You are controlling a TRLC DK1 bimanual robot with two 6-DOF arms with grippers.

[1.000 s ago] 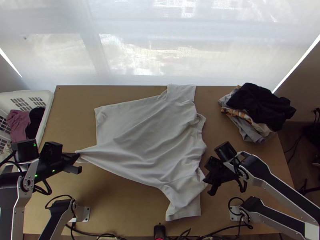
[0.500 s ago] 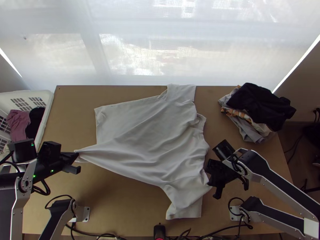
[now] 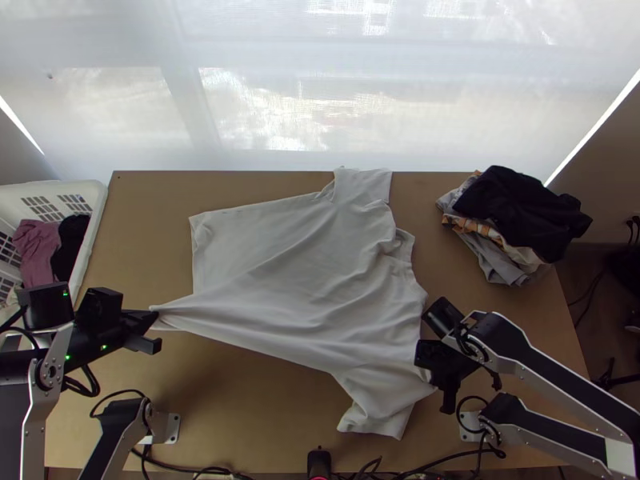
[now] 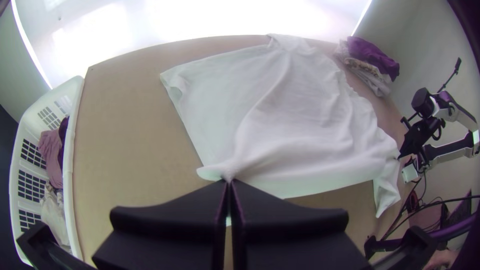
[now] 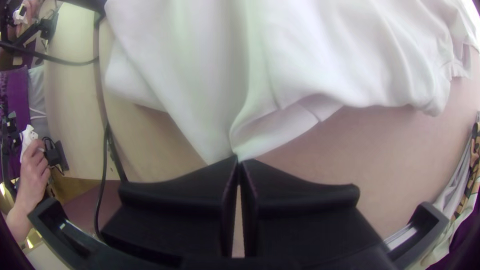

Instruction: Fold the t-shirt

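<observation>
- T-shirt (image 3: 312, 280): white, mid-worktop (image 3: 224, 400), spread out but creased, not folded flat on itself as a whole.
- Hem end faces the basket side. One sleeve (image 3: 362, 186) is up at the far edge, the other (image 3: 380, 412) toward the near edge, its end skewed.
- Left gripper (image 3: 150, 314): closed down, tips together on a pinch of the shirt's near hem corner. Cloth is drawn to a point there, with a small flap poking out past the tips in the left wrist view. Creases fan out from the pinch across the body.
- Right gripper (image 3: 434, 379): also closed down, tips meeting on a pinch of cloth at the shirt's edge, by the near sleeve. Can't tell which exact part of that edge it has. Cloth tapers to the tips in the right wrist view, with a small fold open beside the pinch.
- Grippers are well apart, on opposite sides of the shirt.
- Clothes pile (image 3: 520, 216): far right corner of worktop, apart from the shirt. Black garment on top, grey and orange-patterned cloth under it.
- Basket (image 3: 98, 210): white, beside the worktop's left edge. Pink garment (image 3: 36, 248), dark one (image 3: 70, 240) next to it, pale cloth (image 4: 54, 212) too.
</observation>
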